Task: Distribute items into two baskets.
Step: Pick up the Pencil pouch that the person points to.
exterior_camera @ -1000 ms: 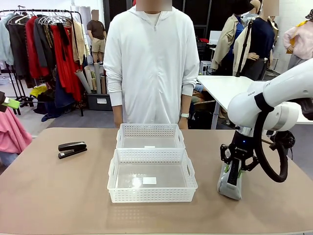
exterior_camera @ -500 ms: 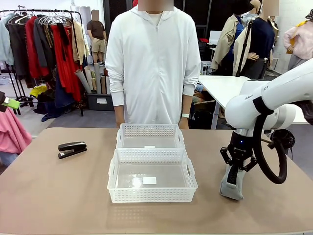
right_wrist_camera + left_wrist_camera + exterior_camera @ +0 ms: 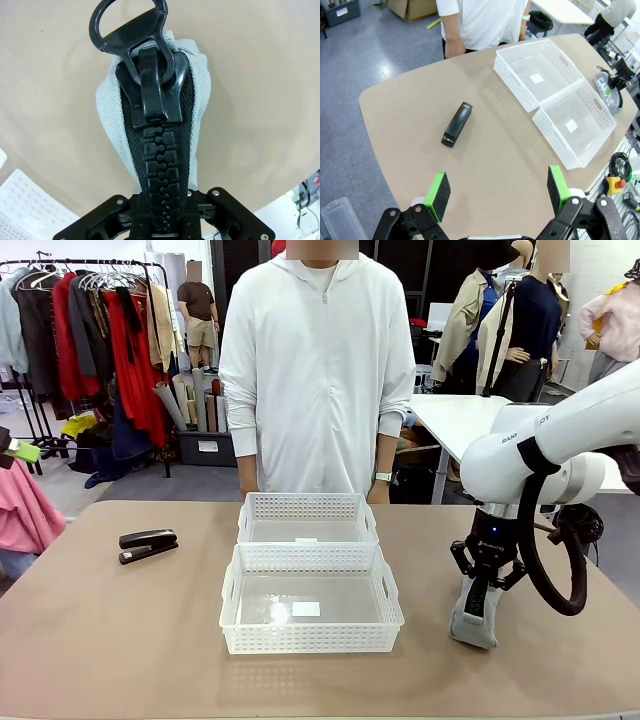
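Observation:
The grey zip pouch (image 3: 472, 624) stands on edge on the table to the right of the baskets, with my right gripper (image 3: 478, 596) shut on its top. Up close, the pouch (image 3: 200, 95) shows its black zipper running down between the jaws of my right gripper (image 3: 162, 202). The black stapler (image 3: 148, 544) lies at the table's left. Two white lattice baskets sit in the middle, the near basket (image 3: 310, 638) in front of the far basket (image 3: 308, 503). My left gripper (image 3: 498, 192) hangs open high up, to the left of the stapler (image 3: 457, 124).
A person in a white zip jacket (image 3: 318, 370) stands at the far edge behind the baskets, hands low. The tan table (image 3: 100, 640) has bare room left and in front of the baskets. A basket corner (image 3: 22, 202) shows beside the pouch.
My right gripper's jaws have closed onto the pouch's top, hiding the green pads. The person has shifted slightly. The stapler and baskets have not moved.

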`<state>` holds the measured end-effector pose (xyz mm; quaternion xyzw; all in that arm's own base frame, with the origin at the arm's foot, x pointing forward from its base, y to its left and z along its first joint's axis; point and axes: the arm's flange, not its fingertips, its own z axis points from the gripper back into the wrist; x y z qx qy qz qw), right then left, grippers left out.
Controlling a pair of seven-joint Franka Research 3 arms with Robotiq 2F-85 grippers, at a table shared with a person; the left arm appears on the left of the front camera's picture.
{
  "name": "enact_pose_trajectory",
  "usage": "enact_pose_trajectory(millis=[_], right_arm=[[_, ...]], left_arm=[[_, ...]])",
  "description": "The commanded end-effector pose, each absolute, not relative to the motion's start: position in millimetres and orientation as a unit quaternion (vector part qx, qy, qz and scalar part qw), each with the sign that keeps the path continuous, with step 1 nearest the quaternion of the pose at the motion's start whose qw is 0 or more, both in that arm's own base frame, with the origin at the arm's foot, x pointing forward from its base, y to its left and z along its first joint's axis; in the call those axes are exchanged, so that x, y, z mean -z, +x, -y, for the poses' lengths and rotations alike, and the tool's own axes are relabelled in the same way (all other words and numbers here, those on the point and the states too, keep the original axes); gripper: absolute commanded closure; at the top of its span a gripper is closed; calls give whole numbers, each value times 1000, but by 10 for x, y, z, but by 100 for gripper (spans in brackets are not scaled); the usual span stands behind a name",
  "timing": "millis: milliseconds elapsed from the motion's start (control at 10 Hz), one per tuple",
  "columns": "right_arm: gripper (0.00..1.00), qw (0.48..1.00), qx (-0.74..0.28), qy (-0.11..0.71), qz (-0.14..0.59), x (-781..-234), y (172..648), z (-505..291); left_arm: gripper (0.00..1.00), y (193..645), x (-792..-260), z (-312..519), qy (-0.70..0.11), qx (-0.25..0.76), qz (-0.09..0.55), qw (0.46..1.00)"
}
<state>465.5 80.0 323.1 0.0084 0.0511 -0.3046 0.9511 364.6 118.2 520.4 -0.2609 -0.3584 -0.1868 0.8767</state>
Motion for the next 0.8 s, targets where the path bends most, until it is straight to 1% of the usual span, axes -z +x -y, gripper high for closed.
enact_pose_trajectory(millis=[0,100,200,300,400,600,700], right_arm=[[100,953,299,26,-52,-3223,4674,-767],[100,953,299,26,-52,-3223,4674,-767],[100,951,304,8,-51,-3231,4655,-800],[100,960,277,-7,-51,-3369,4600,-854],[100,972,228,-39,-30,-3611,4489,-890],[100,991,72,-88,-64,-4171,4286,-878],[100,992,27,-100,-70,-4407,4199,-835]], left_arm=[[0,3658,-5204,-1189,-267,187,364,873],[0,3658,-5204,-1189,-267,187,364,873],[0,3658,-5204,-1189,-267,187,364,873],[0,3658,-5204,-1189,-267,187,364,873],[0,3658,-5204,-1189,-267,187,364,873],[0,3658,-5204,-1189,-267,187,364,873],[0,3658,-5204,-1189,-267,187,364,873]])
